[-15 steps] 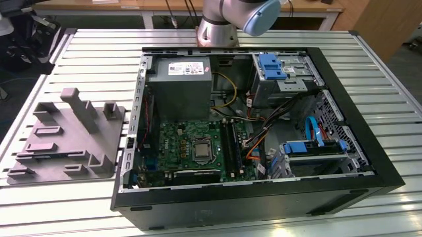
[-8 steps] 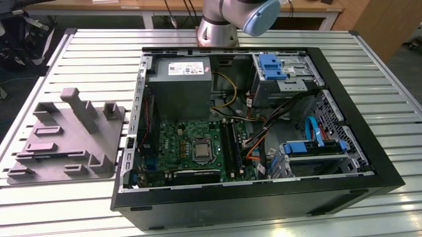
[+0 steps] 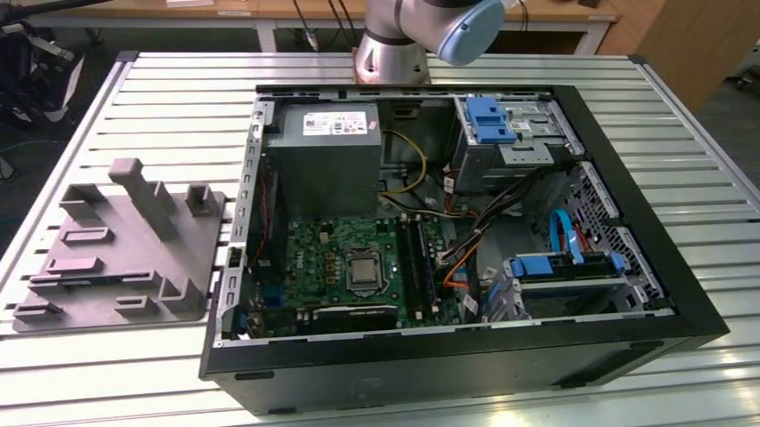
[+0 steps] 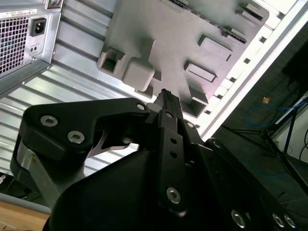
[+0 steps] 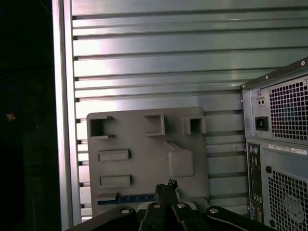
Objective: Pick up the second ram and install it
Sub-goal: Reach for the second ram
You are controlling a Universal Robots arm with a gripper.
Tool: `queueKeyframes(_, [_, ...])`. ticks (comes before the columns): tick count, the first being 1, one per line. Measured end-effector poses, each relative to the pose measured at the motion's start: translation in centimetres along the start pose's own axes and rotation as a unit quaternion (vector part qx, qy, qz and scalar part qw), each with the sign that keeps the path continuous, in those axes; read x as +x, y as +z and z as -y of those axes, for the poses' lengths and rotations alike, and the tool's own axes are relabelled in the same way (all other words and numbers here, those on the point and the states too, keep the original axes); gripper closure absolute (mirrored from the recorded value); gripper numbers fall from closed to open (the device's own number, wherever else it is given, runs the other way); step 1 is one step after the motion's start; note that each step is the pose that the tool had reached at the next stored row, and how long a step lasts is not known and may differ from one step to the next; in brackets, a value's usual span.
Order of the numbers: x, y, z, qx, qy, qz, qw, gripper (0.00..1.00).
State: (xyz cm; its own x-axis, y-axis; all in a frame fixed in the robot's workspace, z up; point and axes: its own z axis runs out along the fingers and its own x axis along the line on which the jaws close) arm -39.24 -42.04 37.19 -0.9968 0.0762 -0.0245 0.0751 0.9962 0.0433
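Note:
In the first wrist view a thin dark strip with a bluish sheen, which looks like the second ram (image 5: pixel 126 198), lies in a slot along one edge of the grey plastic block (image 5: pixel 144 159). My gripper (image 5: pixel 166 186) hangs high above that edge of the block, its fingertips pressed together with nothing between them. The second wrist view shows the same gripper (image 4: pixel 163 95) over the grey block (image 4: pixel 178 43), well clear of it. In the exterior view the block (image 3: pixel 119 249) sits at the exterior view's left of the open computer case (image 3: pixel 451 231), whose motherboard (image 3: pixel 356 258) faces up.
The case's rear panel with power socket (image 5: pixel 276 144) stands close beside the block. A power supply (image 3: pixel 323 156), drive cages (image 3: pixel 511 133) and loose cables (image 3: pixel 475 240) crowd the case. The arm's base (image 3: pixel 392 44) rises behind the case. The slatted metal table (image 3: pixel 178 98) ends just past the block.

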Motion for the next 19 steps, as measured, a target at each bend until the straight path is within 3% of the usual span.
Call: queueKeyframes(19, [1.34,0.68,1.49,0.0006,0.0,0.0,1.0,0.9])
